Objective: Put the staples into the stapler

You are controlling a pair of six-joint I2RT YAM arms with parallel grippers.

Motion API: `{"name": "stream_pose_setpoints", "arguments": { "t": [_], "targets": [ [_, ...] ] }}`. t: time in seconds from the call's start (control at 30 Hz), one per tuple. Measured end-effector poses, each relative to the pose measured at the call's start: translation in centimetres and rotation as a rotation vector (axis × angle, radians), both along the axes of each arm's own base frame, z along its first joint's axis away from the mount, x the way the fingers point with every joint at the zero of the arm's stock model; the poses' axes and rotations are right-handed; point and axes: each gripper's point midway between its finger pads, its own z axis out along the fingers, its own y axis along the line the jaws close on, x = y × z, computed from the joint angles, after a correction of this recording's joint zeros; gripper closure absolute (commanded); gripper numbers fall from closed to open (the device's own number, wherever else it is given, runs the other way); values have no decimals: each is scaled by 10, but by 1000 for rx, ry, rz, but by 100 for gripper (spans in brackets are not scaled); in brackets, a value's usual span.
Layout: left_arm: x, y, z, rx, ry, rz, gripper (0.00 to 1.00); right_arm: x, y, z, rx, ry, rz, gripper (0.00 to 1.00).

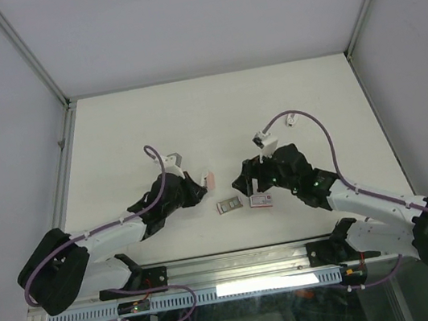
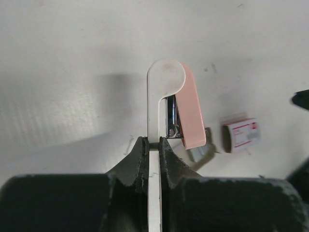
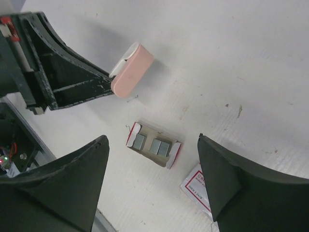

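A small stapler [image 2: 166, 92] with a white base and pink top [image 2: 192, 116] is clamped by its white base in my left gripper [image 2: 154, 144], which is shut on it. A silvery metal part shows between base and top. The staples' grey inner tray [image 3: 153, 145] lies on the table with silvery strips in it. The white, red-labelled box [image 3: 195, 186] lies just to its right. My right gripper [image 3: 152, 140] hangs open above the tray, its fingers wide on either side and touching nothing. From above, the stapler [image 1: 210, 180] and tray lie between the two grippers, the box by the right gripper's near side.
The white table [image 1: 216, 119] is walled by grey panels at the back and sides. A metal rail [image 1: 231, 268] with both arm bases runs along the near edge. The left gripper [image 3: 63, 82] shows in the right wrist view, close to the tray's upper left.
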Motion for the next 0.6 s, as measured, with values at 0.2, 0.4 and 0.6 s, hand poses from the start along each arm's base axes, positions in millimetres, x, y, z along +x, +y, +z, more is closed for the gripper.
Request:
{"name": "stream_pose_setpoints", "arguments": {
  "t": [0.2,0.4,0.6],
  "targets": [
    [-17,-19,23,-176,90,-24,100,-19,15,-6,-112,-56,38,23],
    [-33,-23,19,-191,190,-53,100,-15,33,0,-217,-136,34,23],
    [-38,-24,19,-189,218,-68,100,-17,51,-10,-329,-181,50,25]
  ]
}}
